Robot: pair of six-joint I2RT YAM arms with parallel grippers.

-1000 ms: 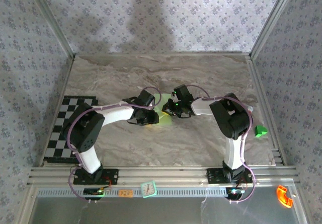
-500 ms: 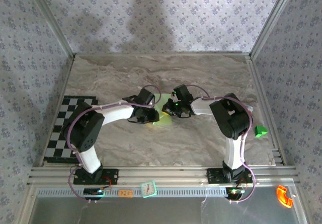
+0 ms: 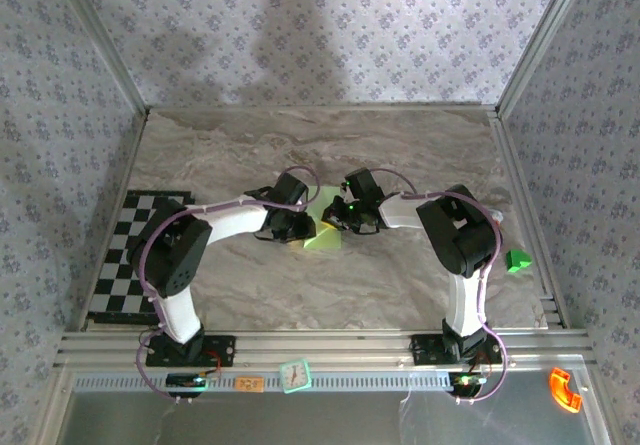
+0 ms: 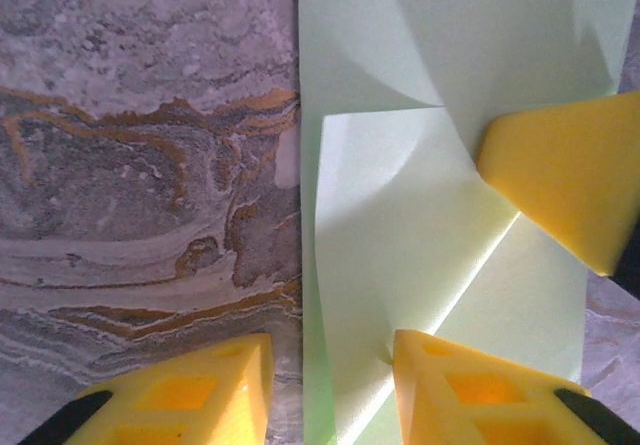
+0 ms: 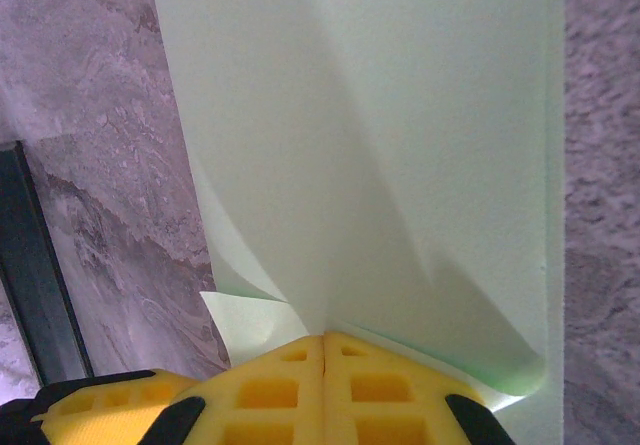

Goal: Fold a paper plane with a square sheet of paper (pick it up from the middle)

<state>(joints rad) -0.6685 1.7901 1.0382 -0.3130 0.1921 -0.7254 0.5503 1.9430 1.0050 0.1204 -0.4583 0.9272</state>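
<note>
Mid-fold: the sheet of paper (image 3: 323,238) lies partly creased at the middle of the tabletop (image 3: 420,155), its flaps lifted. My right gripper (image 5: 323,343) is closed tight, tips pressing on a fold; can't tell if a layer is pinched. My left gripper (image 4: 330,360) is partly open and empty, straddling the paper's edge. Next, probably: left presses the loose flap flat while right pins the sheet.

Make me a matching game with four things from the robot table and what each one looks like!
Things:
1 sheet of paper
2 small block
3 checkered mat
4 right pincer

Looks:
A black and white
B shut, tips on the paper
C bright green
D pale green, partly folded

Pairs: 1-D, 2-C, 3-A, 4-B
</note>
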